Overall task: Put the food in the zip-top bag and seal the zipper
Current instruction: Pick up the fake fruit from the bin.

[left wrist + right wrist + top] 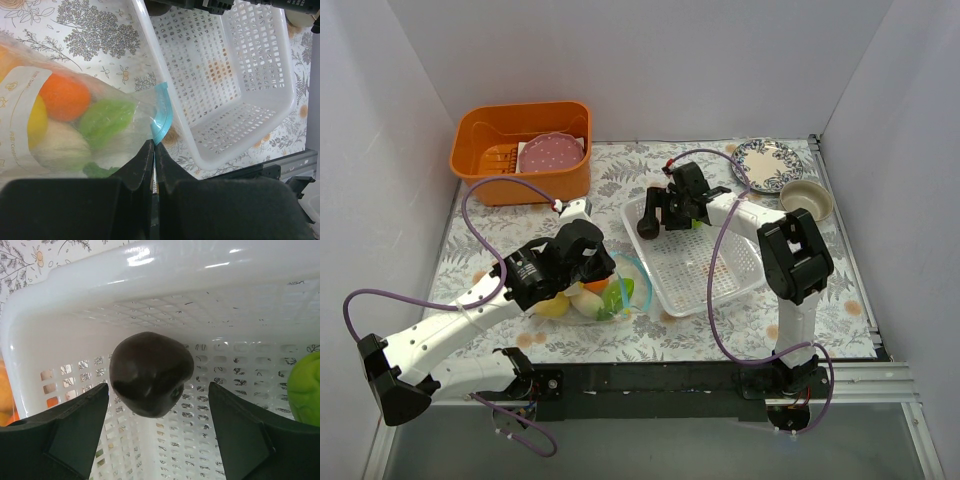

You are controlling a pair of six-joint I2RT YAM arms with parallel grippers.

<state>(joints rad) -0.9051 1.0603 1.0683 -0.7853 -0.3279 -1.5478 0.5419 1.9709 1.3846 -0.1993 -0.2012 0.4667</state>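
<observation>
The clear zip-top bag (582,296) lies left of the white mesh basket (725,285), with orange (62,95), green (105,117), yellow (37,125) and white (60,147) food inside. My left gripper (154,145) is shut on the bag's edge just below the teal zipper (162,117); it also shows in the top view (610,290). My right gripper (157,390) is open in the basket's far left corner, its fingers either side of the dark brown ball (150,372) without touching it. A green piece (305,390) lies to the ball's right.
An orange tub (480,127) holding a pink plate (552,155) stands at the back left. A patterned plate (767,160) and a beige bowl (806,197) sit at the back right. White walls enclose the table on three sides.
</observation>
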